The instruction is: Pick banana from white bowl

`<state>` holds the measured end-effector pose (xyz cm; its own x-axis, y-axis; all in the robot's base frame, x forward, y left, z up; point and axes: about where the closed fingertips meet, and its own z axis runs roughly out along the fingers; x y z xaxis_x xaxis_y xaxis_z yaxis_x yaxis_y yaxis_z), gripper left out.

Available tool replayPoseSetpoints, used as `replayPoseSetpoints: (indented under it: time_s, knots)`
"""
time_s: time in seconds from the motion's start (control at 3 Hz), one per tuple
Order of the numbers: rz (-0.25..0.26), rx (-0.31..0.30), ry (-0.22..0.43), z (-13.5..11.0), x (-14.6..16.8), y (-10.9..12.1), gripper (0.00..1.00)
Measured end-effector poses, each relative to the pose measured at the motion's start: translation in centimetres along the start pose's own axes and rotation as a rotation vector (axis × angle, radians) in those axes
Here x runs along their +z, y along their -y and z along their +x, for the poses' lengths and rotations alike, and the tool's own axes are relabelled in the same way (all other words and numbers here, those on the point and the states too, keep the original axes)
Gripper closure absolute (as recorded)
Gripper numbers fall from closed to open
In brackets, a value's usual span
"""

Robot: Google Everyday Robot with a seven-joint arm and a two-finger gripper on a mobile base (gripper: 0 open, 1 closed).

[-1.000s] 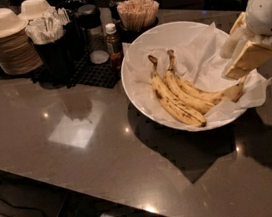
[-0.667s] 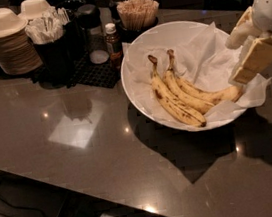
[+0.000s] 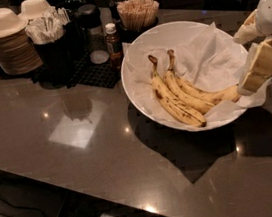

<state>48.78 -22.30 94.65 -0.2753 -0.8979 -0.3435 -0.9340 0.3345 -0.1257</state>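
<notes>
The white bowl (image 3: 140, 100), wide and lined with crinkled white paper, stands on the dark counter at centre right. Three speckled bananas lie in it, stems pointing away from me. The banana (image 3: 202, 94), the most curved one, lies rightmost, its far end reaching the bowl's right rim. My gripper (image 3: 252, 51) hangs over that rim, open and empty. Its lower tan finger (image 3: 262, 65) is just beside the banana's tip, and I cannot tell whether it touches it.
Stacked white paper bowls (image 3: 4, 40) stand at the back left. Beside them are a dark cup of wrapped utensils (image 3: 51, 36), a small sauce bottle (image 3: 112, 39) and a holder of wooden sticks (image 3: 137, 12). The counter's front edge (image 3: 139, 201) runs diagonally.
My gripper has shifted a little right and down, toward the bowl's right rim and the curved banana's tip. The bananas and the bowl have not moved.
</notes>
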Motion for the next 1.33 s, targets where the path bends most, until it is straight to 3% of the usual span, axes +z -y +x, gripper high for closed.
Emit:
replayPoseSetpoints:
  time_s: [0.33, 1.0, 1.33]
  knots:
    - [0.0, 0.0, 0.0, 0.0, 0.0, 0.0, 0.3]
    - [-0.052, -0.007, -0.018, 0.1, 2.7, -0.4, 0.38]
    - [-0.093, -0.018, -0.04, 0.3, 4.7, -0.7, 0.37]
